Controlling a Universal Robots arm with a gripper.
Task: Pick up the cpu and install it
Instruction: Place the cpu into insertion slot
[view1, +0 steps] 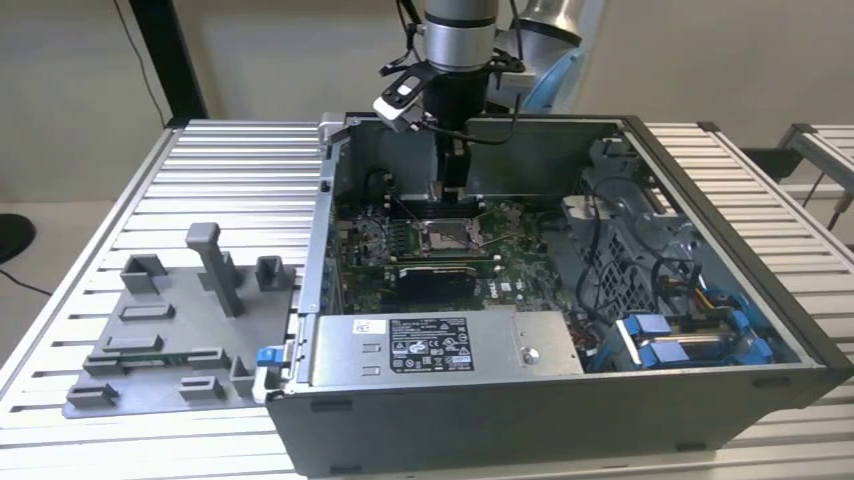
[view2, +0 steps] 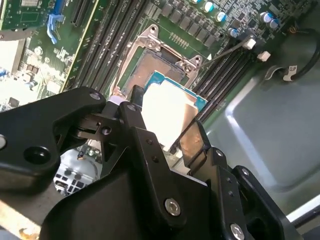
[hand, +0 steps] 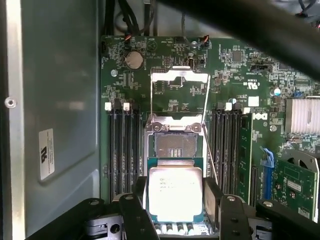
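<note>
Cpu (hand: 175, 187), judged light, stiff and delicate, was pinched at opposite edges by the gripper (hand: 174, 200), seemingly hovering just above the socket (hand: 174, 145).

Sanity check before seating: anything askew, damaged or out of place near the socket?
Nothing stands out. The cpu is held flat in the gripper, with its edges parallel to the open socket next to it, and is not yet seated. The socket's load plate is swung up and clear. No damage is visible.
</note>
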